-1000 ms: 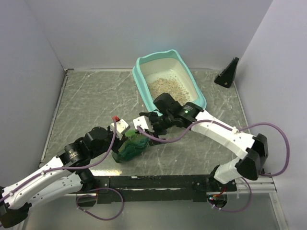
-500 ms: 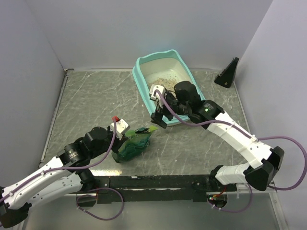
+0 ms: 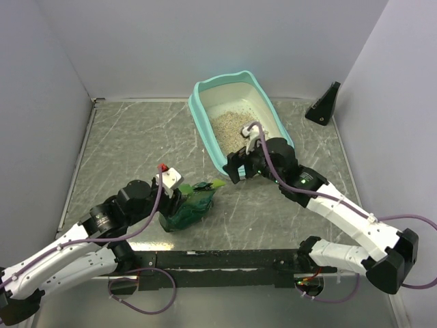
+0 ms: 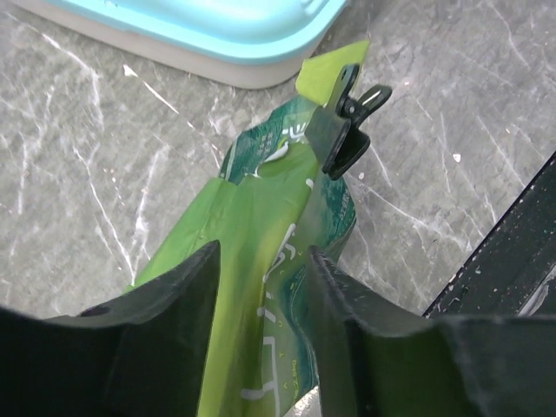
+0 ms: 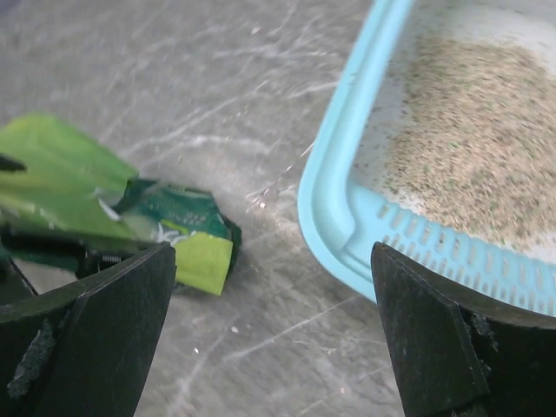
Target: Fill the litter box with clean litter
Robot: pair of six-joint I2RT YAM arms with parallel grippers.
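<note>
The litter box [image 3: 196, 104], teal-rimmed with a cream pan, stands at the back centre and holds a patch of tan clean litter [image 3: 235, 126]. Its rim [image 5: 347, 208] and litter [image 5: 469, 165] fill the right of the right wrist view. A small green bag [image 3: 192, 205] with a black clip [image 4: 339, 130] lies on the table in front of the box. My left gripper [image 4: 263, 295] straddles the bag [image 4: 261, 217] with its jaws parted. My right gripper [image 5: 274, 295] hangs wide open and holds nothing, above the table by the box's near corner [image 3: 235, 166].
A black wedge-shaped object [image 3: 324, 106] stands at the back right against the wall. Grey walls close in the left, back and right sides. A black rail [image 3: 225, 260] runs along the near edge between the arm bases.
My right gripper has left the bag and swung back and to the right, to the litter box's near corner. My left gripper's jaws have parted around the bag.
</note>
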